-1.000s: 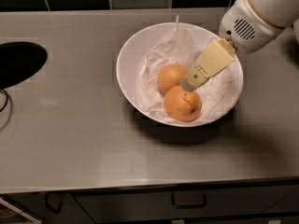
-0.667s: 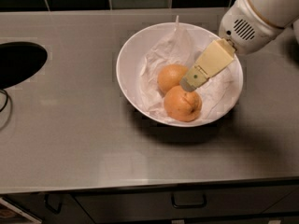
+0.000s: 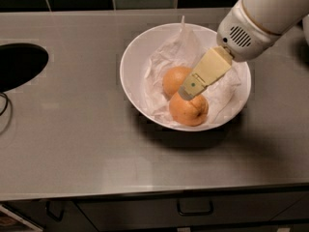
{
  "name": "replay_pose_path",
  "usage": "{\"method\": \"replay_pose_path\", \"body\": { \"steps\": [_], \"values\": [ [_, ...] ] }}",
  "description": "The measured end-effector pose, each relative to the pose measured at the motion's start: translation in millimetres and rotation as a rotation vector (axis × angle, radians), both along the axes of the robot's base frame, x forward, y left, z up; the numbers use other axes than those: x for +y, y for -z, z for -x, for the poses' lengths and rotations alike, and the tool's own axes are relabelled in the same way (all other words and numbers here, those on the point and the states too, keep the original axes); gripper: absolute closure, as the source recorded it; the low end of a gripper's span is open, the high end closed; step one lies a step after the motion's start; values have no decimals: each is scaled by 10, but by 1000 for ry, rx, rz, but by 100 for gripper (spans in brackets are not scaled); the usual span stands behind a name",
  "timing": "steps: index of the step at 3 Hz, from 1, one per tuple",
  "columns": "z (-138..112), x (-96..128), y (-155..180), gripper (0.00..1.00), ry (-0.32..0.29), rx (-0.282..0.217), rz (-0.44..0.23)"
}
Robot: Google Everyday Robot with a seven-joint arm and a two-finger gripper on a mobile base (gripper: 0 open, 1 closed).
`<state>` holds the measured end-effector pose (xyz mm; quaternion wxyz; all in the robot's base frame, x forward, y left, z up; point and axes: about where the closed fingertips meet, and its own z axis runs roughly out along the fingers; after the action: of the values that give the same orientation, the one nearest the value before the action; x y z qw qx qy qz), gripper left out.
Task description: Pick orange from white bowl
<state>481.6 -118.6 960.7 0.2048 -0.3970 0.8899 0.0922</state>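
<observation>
The white bowl (image 3: 137, 52) stands on the steel counter, lined with crumpled white paper. Two oranges lie in it. The orange (image 3: 189, 111), deeper reddish-orange with a small dark dimple, is at the front. A paler, smoother orange (image 3: 173, 79) lies just behind it to the left. My gripper (image 3: 187, 92) reaches down into the bowl from the upper right. Its cream tip sits at the top of the reddish orange, right where the two fruits meet.
The grey steel counter (image 3: 87, 144) runs across the view. A dark round opening (image 3: 19, 64) is at the left edge, with a thin cable below it. Dark tiles line the back wall. A drawer handle (image 3: 194, 208) shows below the counter's front edge.
My gripper has edged slightly down and left toward the oranges. The bowl and both oranges have not moved.
</observation>
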Motion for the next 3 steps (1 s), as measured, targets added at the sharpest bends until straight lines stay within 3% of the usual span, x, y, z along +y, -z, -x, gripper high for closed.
{"method": "replay_pose_path", "body": {
  "steps": [1, 3],
  "values": [
    [-12, 149, 180, 0, 35, 57, 24],
    [-30, 190, 254, 0, 69, 87, 49]
  ]
}}
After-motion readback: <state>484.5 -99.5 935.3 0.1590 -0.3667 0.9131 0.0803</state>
